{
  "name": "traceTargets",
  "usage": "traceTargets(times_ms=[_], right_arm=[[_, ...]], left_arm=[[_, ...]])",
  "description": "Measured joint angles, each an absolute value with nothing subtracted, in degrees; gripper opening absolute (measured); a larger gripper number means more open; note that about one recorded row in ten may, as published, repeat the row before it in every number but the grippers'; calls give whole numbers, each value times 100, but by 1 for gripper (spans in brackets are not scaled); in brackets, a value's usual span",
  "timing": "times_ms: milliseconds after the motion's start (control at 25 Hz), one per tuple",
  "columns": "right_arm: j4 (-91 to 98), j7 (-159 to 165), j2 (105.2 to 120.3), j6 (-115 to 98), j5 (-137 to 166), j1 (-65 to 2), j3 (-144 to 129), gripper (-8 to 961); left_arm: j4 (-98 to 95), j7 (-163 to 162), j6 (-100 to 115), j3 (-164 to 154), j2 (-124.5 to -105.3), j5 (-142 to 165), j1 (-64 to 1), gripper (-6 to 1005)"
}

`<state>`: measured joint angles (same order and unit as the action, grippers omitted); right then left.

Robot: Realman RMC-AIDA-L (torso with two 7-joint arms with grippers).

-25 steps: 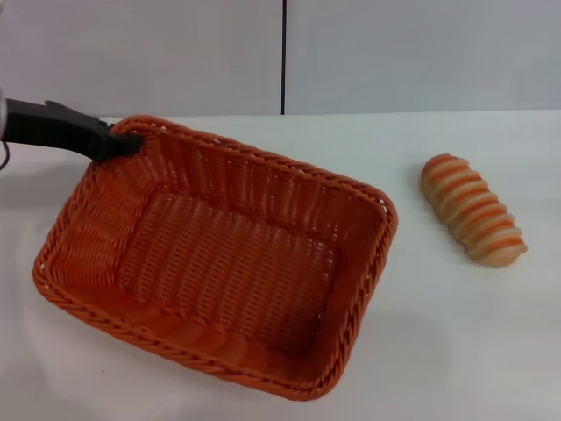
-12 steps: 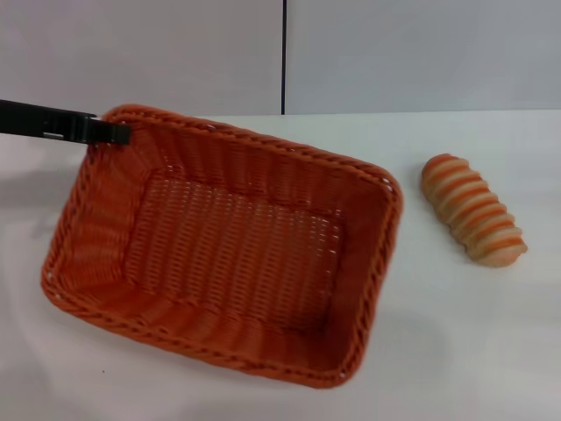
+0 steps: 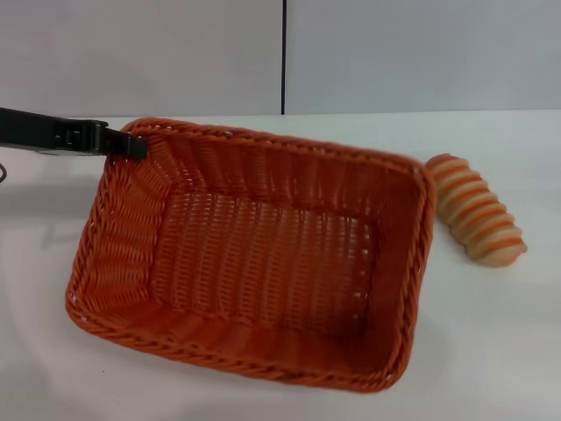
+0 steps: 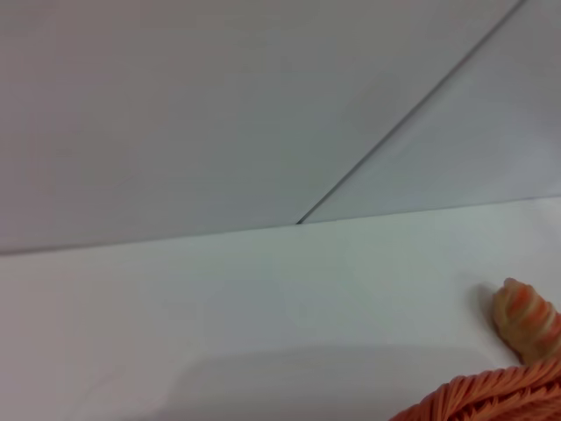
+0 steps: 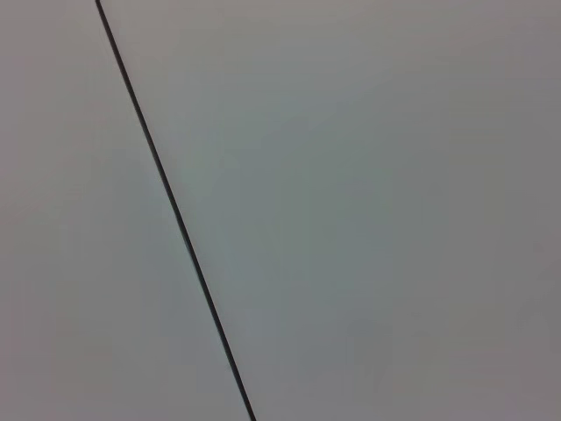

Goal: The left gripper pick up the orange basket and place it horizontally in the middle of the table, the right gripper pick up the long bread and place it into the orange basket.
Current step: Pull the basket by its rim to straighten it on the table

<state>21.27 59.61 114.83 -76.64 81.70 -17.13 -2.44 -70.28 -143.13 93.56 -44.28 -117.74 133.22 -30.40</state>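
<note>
orange basket (image 3: pixel 263 254) is pinched at its far left rim corner by my left claw (image 3: pixel 131 146); long bread (image 3: pixel 478 210) lies just beside it on the white surface (image 3: pixel 491 333).

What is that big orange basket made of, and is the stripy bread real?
The orange basket looks like woven wicker, perhaps plastic: criss-cross strands and a braided rim, evenly bright orange. The long bread seems a toy, maybe foam or plastic: its ridges and orange-cream stripes are very regular and smooth. I can't be sure.
</note>
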Motion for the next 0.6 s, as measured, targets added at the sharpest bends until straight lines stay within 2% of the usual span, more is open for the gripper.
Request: traceTargets(times_ms=[280, 600], right_arm=[[2118, 5937, 11476, -7524, 8183, -1731, -282, 681], [2110, 5931, 11457, -7397, 8191, -1810, -297, 675]], left_arm=[[-6894, -14644, 9291, -4443, -11830, 13121, -2746, 202], [-6283, -14610, 9004, -4465, -11812, 12771, -2621, 210]])
